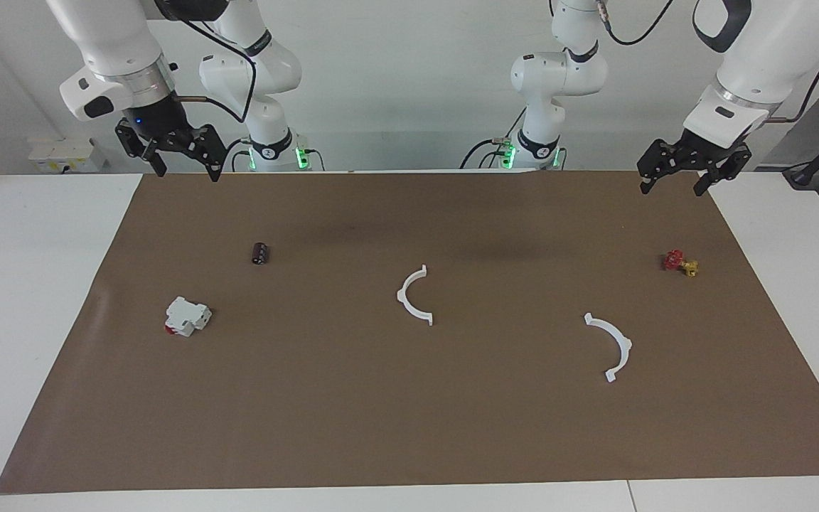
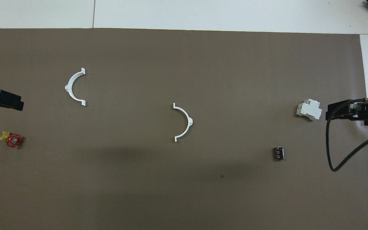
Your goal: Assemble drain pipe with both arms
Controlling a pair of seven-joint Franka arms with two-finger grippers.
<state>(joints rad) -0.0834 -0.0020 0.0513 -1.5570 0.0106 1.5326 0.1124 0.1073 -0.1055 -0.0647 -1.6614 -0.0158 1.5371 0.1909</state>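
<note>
I find the left gripper (image 1: 674, 183) raised over the mat, well in from the edge nearest the robots, at the left arm's end, its jaws open and empty. The right gripper (image 1: 182, 167) hangs well in from the same edge at the right arm's end, jaws likewise open, nothing in them.

Taking the middle arc (image 1: 414, 295) as my landmark: it lies flat near the centre of the mat, clear of everything. The second arc (image 1: 612, 345) lies well apart from it, toward the left arm's end and farther from the robots. The two halves are not joined.

A red valve (image 1: 680, 262) sits further toward the left arm's end, nearer the robots than the landmark. Toward the right arm's end I note a white block (image 1: 186, 316) and a dark cylinder (image 1: 260, 253), the cylinder nearer the robots.

The surface (image 1: 33, 299) shows white around the mat.
</note>
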